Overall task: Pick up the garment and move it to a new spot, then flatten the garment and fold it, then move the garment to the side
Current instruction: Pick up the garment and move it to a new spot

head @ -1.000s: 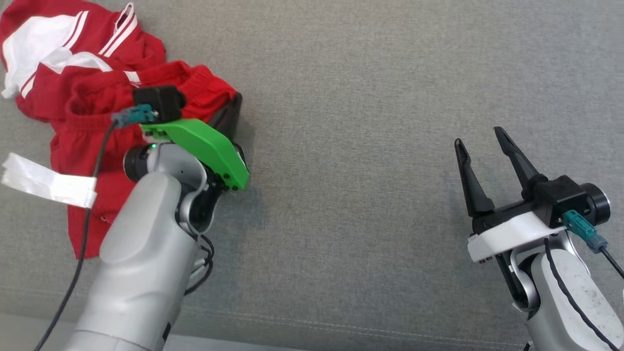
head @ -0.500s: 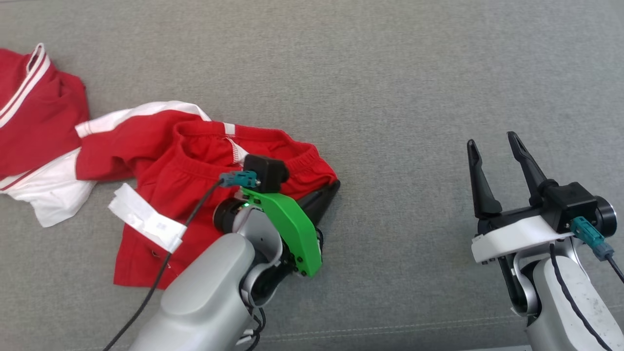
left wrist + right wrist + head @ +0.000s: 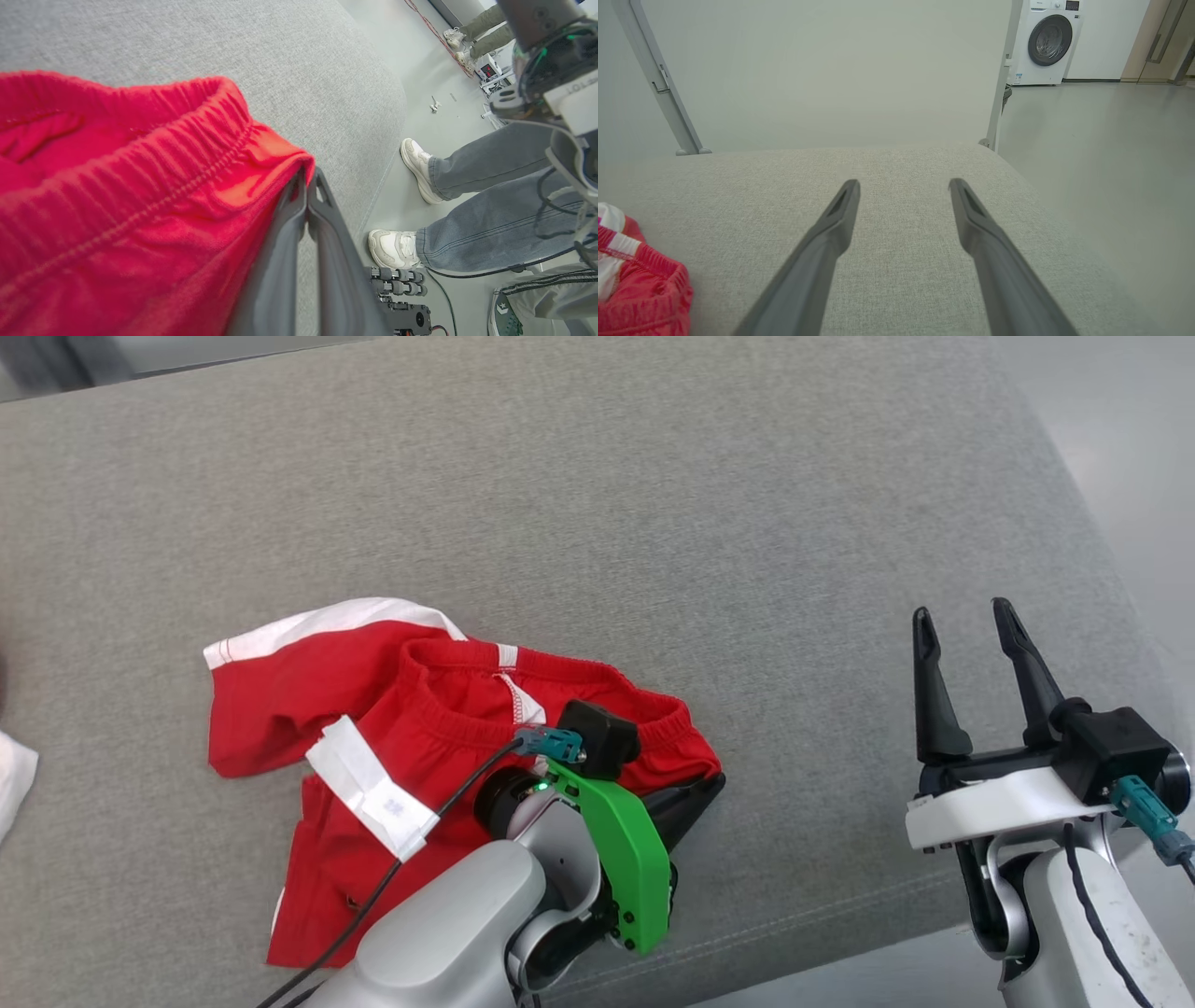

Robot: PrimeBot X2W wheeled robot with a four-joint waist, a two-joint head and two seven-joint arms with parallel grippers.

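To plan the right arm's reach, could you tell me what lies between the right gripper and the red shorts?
Bare grey cushion lies between the right gripper and the red shorts, as the head view shows.

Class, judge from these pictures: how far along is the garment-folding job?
Done: the grasp; the left gripper is shut on the waistband of the red garment. In hand: placing it, crumpled, on the grey cushion. Left: flattening, folding, moving aside; the right gripper hangs open, empty.
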